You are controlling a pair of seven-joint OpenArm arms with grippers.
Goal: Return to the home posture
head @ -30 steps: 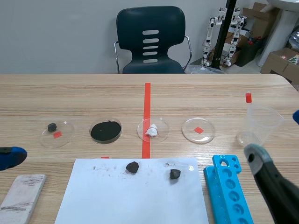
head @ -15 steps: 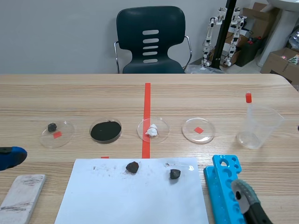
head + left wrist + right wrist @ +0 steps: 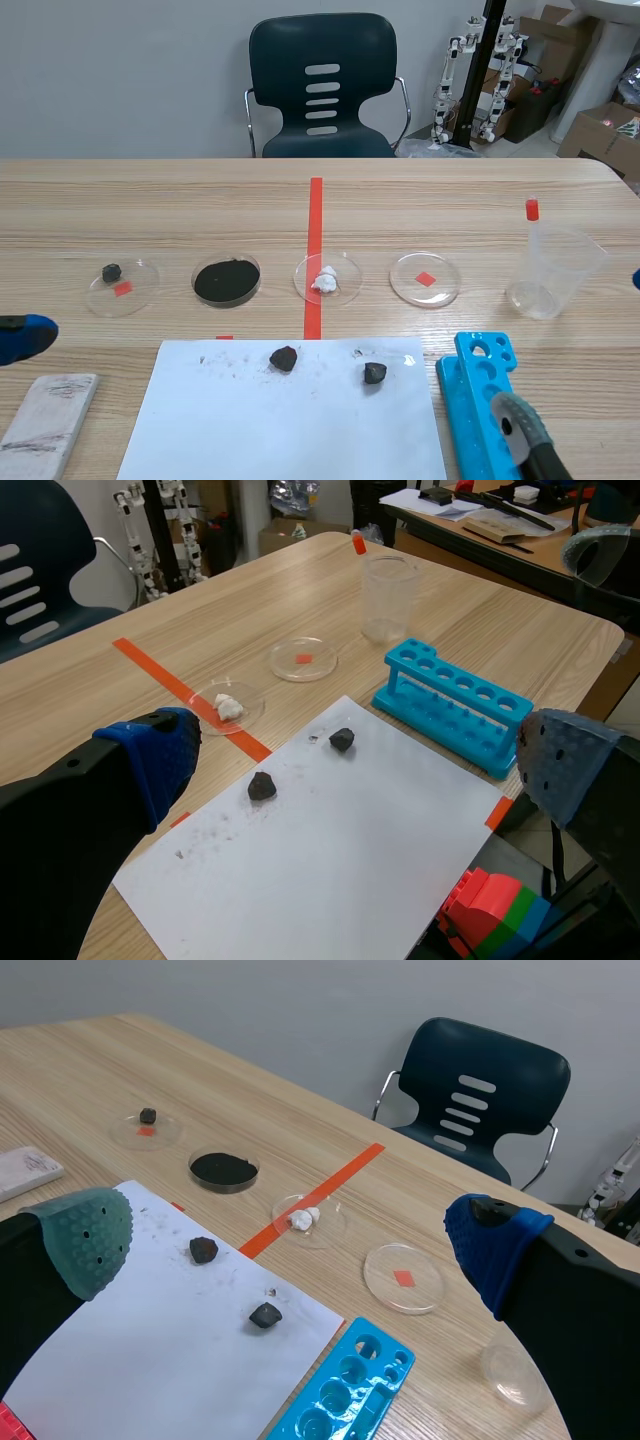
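Note:
My left gripper (image 3: 360,770) hangs open above the table's near left part, with nothing between its blue-padded fingers (image 3: 150,760); in the scene view only one blue pad (image 3: 22,336) shows at the left edge. My right gripper (image 3: 290,1240) is open and empty too, high over the near right corner, one pad green (image 3: 85,1235) and one blue (image 3: 495,1245). The right arm (image 3: 525,440) shows low at the bottom right, beside the blue tube rack (image 3: 485,400).
A white sheet (image 3: 290,420) carries two dark lumps (image 3: 284,357) (image 3: 375,373). Several petri dishes (image 3: 425,278) lie in a row across the middle. A clear beaker (image 3: 555,270) with a red-tipped stick in it stands right. A grey block (image 3: 45,420) lies near left.
The right gripper has opened wider, while its arm has hardly moved. The left pad has not moved.

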